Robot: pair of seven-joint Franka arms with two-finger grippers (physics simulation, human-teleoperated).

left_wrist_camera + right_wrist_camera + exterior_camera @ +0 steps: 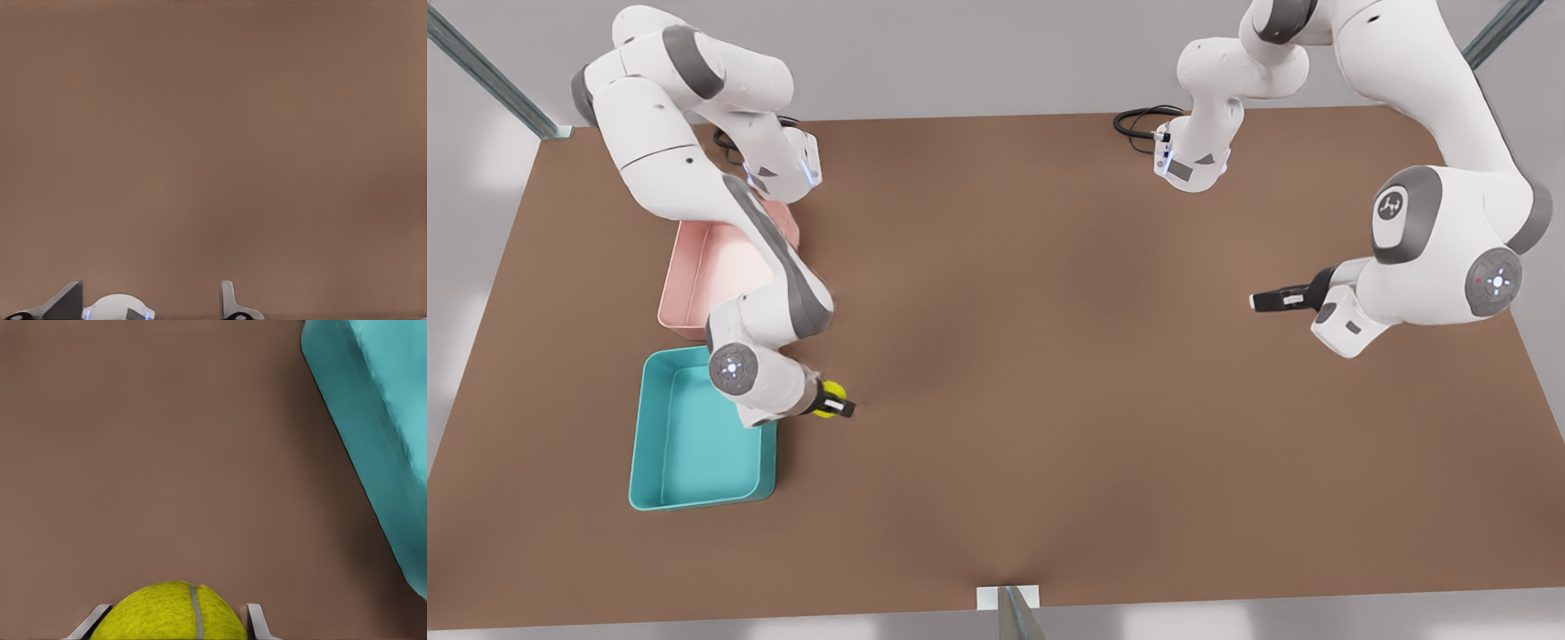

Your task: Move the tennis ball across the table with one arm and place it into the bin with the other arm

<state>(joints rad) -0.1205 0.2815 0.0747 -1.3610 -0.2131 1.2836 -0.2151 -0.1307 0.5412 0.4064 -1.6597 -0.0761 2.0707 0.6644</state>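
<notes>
The tennis ball [833, 391] is sitting between the fingers of the right gripper [838, 402], which is pinching it from both sides. In the front view this gripper is hanging just off the teal bin [694, 444] on the side toward the front view's right, over bare table [1049, 400]; the ball is outside the bin, not over its walls. The right wrist view is showing the ball [175, 613] seated between the two fingertips [257, 623], its pale seam line running upright, with the bin's outer wall [367, 440] slanting past nearby and brown tabletop [167, 453] beneath. Whether the ball is resting on the surface or being carried just above it, I cannot tell.

The pink tray [711, 267] is lying just beyond the teal bin toward the far edge, partly covered by the right arm's links.

The left gripper [1267, 301] is waiting well apart, over the table's side at the front view's right, pointing toward the middle. In the left wrist view its fingers [230, 303] are standing spread with nothing between them, over plain tabletop [213, 133].

A black cable [1138, 120] is looping on the table's far edge near the left arm's base.
</notes>
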